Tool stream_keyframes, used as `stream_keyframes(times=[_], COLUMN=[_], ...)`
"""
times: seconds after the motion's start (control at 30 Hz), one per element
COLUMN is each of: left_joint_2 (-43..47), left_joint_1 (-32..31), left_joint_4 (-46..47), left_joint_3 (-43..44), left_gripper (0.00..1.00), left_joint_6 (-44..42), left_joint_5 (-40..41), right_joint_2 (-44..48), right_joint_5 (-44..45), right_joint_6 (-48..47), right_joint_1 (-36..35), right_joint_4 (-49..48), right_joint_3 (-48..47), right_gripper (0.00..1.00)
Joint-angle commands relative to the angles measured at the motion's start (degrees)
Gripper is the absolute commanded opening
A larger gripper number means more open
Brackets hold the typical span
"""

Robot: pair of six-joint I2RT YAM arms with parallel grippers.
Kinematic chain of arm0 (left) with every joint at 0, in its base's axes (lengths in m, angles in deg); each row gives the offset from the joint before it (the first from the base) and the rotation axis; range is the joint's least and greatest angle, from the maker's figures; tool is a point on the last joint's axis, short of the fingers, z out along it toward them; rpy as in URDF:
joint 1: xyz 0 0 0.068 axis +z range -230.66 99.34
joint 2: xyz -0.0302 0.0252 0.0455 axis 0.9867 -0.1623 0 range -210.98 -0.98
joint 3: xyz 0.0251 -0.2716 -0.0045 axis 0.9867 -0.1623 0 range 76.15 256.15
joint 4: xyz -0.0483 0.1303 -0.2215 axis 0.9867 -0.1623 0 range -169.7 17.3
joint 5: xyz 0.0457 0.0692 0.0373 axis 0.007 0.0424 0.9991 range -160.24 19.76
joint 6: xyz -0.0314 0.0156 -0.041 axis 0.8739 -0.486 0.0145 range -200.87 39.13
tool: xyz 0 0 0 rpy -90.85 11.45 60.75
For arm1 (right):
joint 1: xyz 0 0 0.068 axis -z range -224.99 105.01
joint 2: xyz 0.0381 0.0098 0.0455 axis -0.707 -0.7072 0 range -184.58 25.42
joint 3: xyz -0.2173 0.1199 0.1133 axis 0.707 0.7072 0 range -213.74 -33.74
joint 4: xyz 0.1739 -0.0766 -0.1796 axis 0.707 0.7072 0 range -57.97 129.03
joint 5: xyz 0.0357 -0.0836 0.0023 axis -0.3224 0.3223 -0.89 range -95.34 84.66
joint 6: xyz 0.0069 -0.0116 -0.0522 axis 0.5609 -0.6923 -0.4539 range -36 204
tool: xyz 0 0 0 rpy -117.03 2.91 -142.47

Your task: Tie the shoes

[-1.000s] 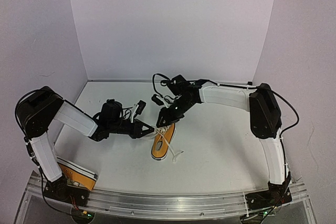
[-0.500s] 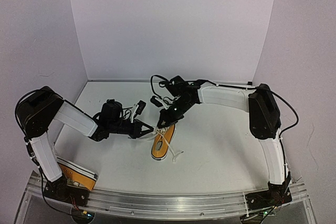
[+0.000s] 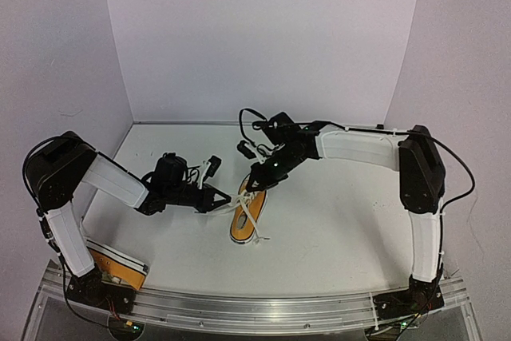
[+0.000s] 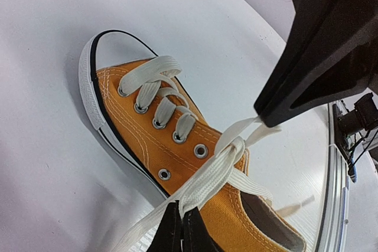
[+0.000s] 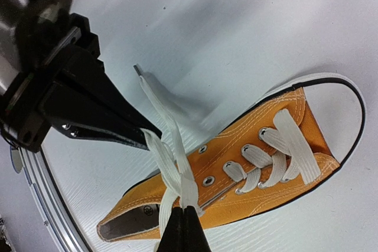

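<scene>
walls (image 3: 263, 37): plain pale lilac, three sides | table (image 3: 339, 233): white, matte | near edge: aluminium rail (image 3: 255, 303)

white table (image 3: 343, 237), pale walls (image 3: 255, 37)

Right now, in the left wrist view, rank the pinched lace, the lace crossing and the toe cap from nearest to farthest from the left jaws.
1. The pinched lace, in the jaws of the left gripper.
2. The lace crossing, up and right.
3. The toe cap, upper left, farthest.
</scene>
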Motion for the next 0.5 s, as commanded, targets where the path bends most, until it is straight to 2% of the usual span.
stream_keyframes(times=[0.0,0.4,0.47], left_joint_2=[3.0,4.4,6.4], left_joint_1=[0.1,0.0,-0.1], left_joint_4=[-0.9,-5.5,-3.9], left_joint_3=[0.1,0.5,-0.9], left_gripper=[0.00,0.00,0.06], left_joint_6=[-2.1,-5.8,-7.1], left_joint_5=[1.6,6.6,6.6], right_joint_2=[4.9,7.4,7.2], right_joint_5=[-0.6,-2.4,-3.1], right_joint_6=[2.3,4.2,4.8], right_joint_1=[1.0,1.3,1.3], right_joint_4=[-5.4,-11.1,-11.9], right_joint_3=[3.4,9.6,9.7], right_gripper=[0.00,0.00,0.00])
